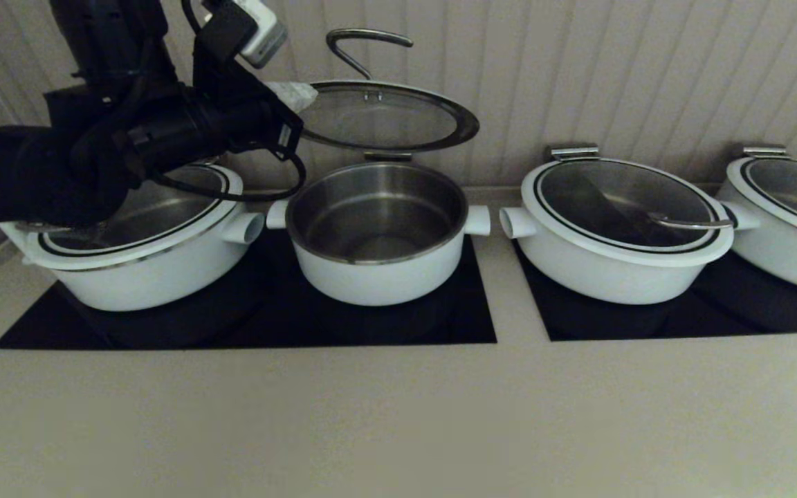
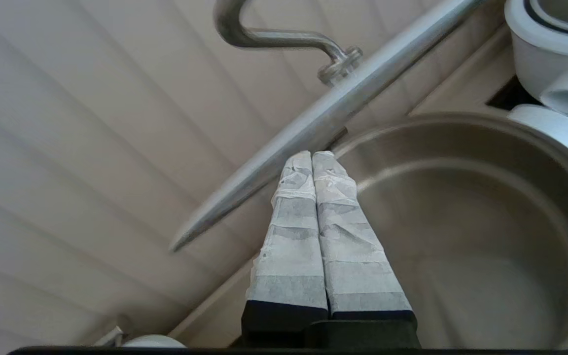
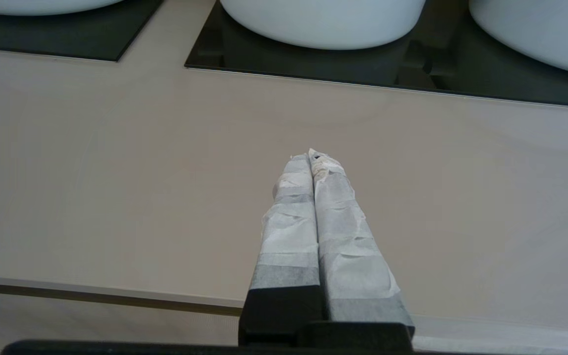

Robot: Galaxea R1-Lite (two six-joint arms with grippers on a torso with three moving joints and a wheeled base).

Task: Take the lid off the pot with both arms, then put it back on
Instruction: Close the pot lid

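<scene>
Right claw (image 3: 312, 157) hangs pressed closed and empty over the bare surface (image 3: 116, 172), short of the pots. Beyond, the pot (image 1: 375, 235) stands uncovered, steel interior bare, so the lift looks done and replacing remains. Farther back, the left claw (image 2: 312, 157), tips together, touches the raised lid (image 1: 388, 114), which is tilted above the pot's back rim.

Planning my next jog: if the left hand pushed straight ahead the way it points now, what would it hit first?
Likely the lid: the left hand, fingers together, has its tips at the raised lid's underside near the rim, above the open pot. Whether they already touch is unclear.
</scene>
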